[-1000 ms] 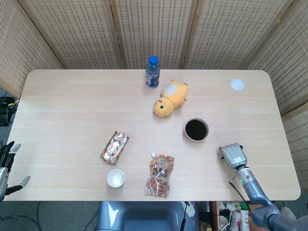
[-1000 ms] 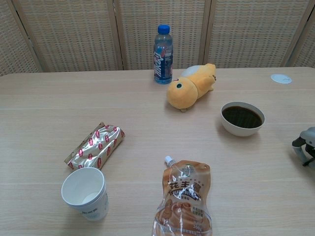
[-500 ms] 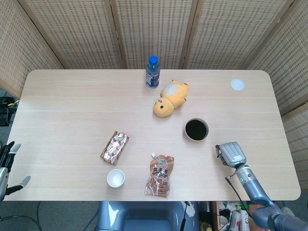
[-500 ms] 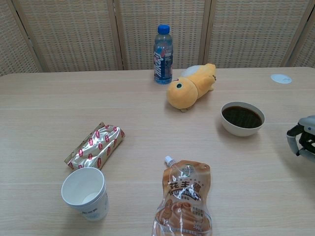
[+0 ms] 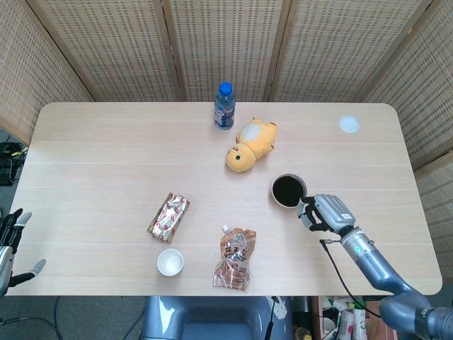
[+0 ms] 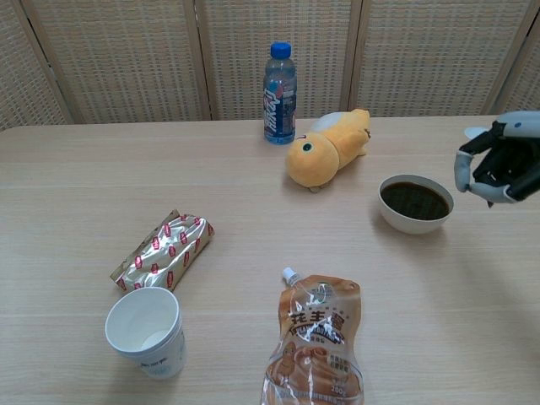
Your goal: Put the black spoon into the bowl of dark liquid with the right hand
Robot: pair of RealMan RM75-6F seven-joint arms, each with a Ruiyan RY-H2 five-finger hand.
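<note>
The white bowl of dark liquid (image 5: 274, 192) (image 6: 413, 224) stands right of the table's middle. My right hand (image 5: 323, 212) (image 6: 498, 165) hovers just right of it, raised above the tabletop, fingers curled in. Something slim and dark, apparently the black spoon (image 6: 490, 201), pokes out below the fingers; most of it is hidden inside the hand. No spoon lies on the table. My left hand (image 5: 8, 239) hangs off the table's near left corner with its fingers spread and nothing in them.
Beyond the bowl lie a yellow plush toy (image 5: 251, 144) (image 6: 327, 152) and a blue-capped bottle (image 5: 224, 106). Nearer are a brown pouch (image 5: 236, 258), a paper cup (image 6: 148, 331) and a red-patterned snack pack (image 5: 168, 217). A white disc (image 5: 349, 125) sits far right.
My right hand has risen from near the table's front right edge and travelled left and forward, ending beside the bowl. The left hand has barely moved.
</note>
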